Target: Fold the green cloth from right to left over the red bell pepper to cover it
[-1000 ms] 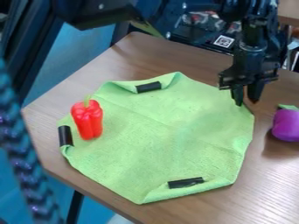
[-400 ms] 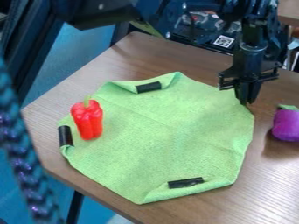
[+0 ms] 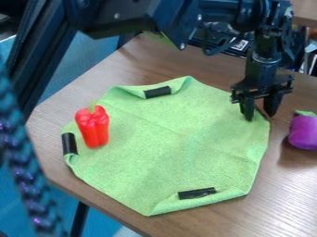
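Note:
The gripper (image 3: 259, 117) hangs at the upper right edge of a green cloth (image 3: 167, 148), its two fingers apart with nothing held between them. That cloth lies on the wooden table, with a few edges folded in under black strips. A red toy pepper (image 3: 93, 127) with a green stem rests on the cloth's left part. To the right of the gripper, a purple toy eggplant (image 3: 303, 132) sits on the bare wood at the view's right edge.
The wooden table (image 3: 93, 85) has its edge along the left and lower left. A blurred teal braided cord (image 3: 25, 162) runs down the left side. Dark equipment with a printed square code stands behind the far edge.
The gripper closed at the cloth's corner between the earlier frames and is now open again, a little lower. The arm's upper links came down. The cloth, pepper and eggplant look unmoved.

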`<act>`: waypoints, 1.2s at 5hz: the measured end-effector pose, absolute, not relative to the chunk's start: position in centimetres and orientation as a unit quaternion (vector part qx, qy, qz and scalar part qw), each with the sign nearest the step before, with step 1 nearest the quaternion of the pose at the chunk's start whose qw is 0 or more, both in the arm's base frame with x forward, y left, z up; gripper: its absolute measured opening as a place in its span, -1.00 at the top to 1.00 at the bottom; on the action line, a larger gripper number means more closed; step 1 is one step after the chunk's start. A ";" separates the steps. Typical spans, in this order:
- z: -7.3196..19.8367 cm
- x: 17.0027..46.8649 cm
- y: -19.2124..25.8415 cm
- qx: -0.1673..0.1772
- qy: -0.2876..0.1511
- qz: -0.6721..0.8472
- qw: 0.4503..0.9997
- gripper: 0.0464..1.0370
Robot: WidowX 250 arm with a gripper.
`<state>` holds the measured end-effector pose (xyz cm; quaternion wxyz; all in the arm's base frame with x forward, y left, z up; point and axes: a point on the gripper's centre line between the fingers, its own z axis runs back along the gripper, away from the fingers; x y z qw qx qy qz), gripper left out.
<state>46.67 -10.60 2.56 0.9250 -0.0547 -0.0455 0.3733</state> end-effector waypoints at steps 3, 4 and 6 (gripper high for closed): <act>2.1 46.7 -10.9 -0.063 -0.032 0.363 0.929 0.94; 2.5 46.3 -10.5 -0.078 -0.029 0.358 0.930 0.97; 7.5 43.9 -8.1 -0.115 -0.053 0.373 0.919 0.97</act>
